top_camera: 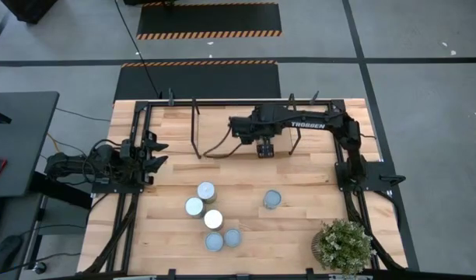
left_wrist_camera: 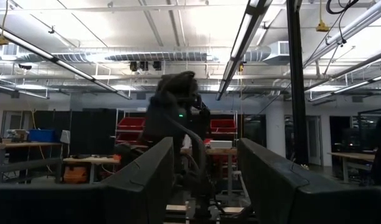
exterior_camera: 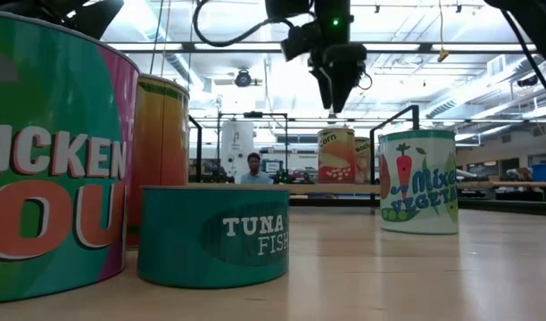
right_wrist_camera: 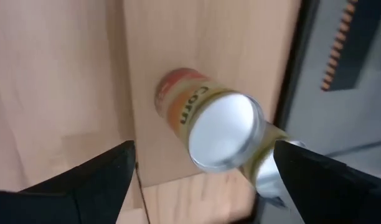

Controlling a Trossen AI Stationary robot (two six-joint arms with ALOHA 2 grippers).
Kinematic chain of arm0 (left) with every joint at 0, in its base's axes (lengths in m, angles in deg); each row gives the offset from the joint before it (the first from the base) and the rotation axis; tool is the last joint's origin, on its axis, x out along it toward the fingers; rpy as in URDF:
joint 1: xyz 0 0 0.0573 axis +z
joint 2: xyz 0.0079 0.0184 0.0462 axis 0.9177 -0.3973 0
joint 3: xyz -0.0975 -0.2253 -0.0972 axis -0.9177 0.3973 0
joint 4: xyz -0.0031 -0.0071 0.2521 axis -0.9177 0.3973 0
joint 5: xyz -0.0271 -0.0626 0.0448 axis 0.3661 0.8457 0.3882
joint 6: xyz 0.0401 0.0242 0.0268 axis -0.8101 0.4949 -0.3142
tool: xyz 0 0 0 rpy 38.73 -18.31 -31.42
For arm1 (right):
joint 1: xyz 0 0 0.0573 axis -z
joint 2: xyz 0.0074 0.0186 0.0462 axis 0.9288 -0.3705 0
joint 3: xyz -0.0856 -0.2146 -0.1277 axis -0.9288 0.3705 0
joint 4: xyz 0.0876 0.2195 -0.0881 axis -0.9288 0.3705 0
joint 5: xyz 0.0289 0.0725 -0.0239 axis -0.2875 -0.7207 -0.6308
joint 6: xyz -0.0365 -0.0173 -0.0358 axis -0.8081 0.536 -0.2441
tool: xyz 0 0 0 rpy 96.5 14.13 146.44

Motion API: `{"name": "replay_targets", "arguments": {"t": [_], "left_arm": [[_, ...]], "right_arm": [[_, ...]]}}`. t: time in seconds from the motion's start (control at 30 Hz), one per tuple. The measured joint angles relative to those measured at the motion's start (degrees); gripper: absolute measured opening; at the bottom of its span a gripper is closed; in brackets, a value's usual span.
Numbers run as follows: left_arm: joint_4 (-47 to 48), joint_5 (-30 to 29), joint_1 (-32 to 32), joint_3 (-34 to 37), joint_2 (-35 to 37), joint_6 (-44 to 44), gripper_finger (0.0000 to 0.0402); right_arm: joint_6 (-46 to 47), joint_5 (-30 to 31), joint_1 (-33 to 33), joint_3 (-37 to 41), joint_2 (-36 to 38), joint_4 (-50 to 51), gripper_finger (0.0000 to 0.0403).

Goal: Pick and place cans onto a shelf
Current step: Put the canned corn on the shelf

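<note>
Several cans stand upright on the tabletop: a cluster (top_camera: pixel 211 218) at the front middle and one (top_camera: pixel 272 200) to its right. In the low view these include a tuna can (exterior_camera: pixel 212 234) and a mixed-vegetables can (exterior_camera: pixel 418 181). A corn can (right_wrist_camera: pixel 221 127) stands upright on the shelf (right_wrist_camera: pixel 178 50), with a second can (right_wrist_camera: pixel 268 165) partly hidden behind it. My right gripper (right_wrist_camera: pixel 203 180) is open above the corn can and clear of it, pointing down; it also shows in the low view (exterior_camera: pixel 335 94). My left gripper (top_camera: pixel 156 153) is open and empty at the table's left edge.
A potted plant (top_camera: pixel 343 245) stands at the table's front right corner. The shelf's black rails and legs (top_camera: pixel 195 128) rise at the table's far middle. A large chicken soup can (exterior_camera: pixel 50 160) and a tall orange can (exterior_camera: pixel 161 152) stand close to the low camera.
</note>
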Motion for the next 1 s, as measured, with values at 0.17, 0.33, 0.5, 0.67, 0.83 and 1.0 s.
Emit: {"name": "replay_targets", "arguments": {"t": [0.17, 0.33, 0.5, 0.67, 0.83, 1.0], "left_arm": [[0.07, 0.00, 0.00, 0.00, 0.00, 1.49, 0.0185], [0.37, 0.02, 0.00, 0.00, 0.00, 2.60, 0.0185], [0.35, 0.02, 0.00, 0.00, 0.00, 2.64, 0.0185], [0.33, 0.02, -0.02, 0.02, 0.00, 2.63, 0.0185], [0.33, 0.02, -0.02, 0.00, 0.02, 2.62, 0.0185], [0.33, 0.02, 0.00, 0.01, 0.01, 2.52, 0.0185]], "right_arm": [[2.95, 9.14, -2.19, 1.68, 0.15, 1.57, 0.0389], [3.73, 14.32, -3.53, 8.02, 0.13, 0.01, 0.0389], [3.45, 19.15, -4.10, 14.16, 0.09, -2.79, 0.0388], [1.82, 21.60, -3.13, 18.44, 0.07, -7.72, 0.0377], [-0.52, 23.90, -0.84, 19.18, 0.07, -10.83, 0.0374], [-4.10, 26.54, 1.94, 18.76, 0.07, -13.11, 0.0373]]}}
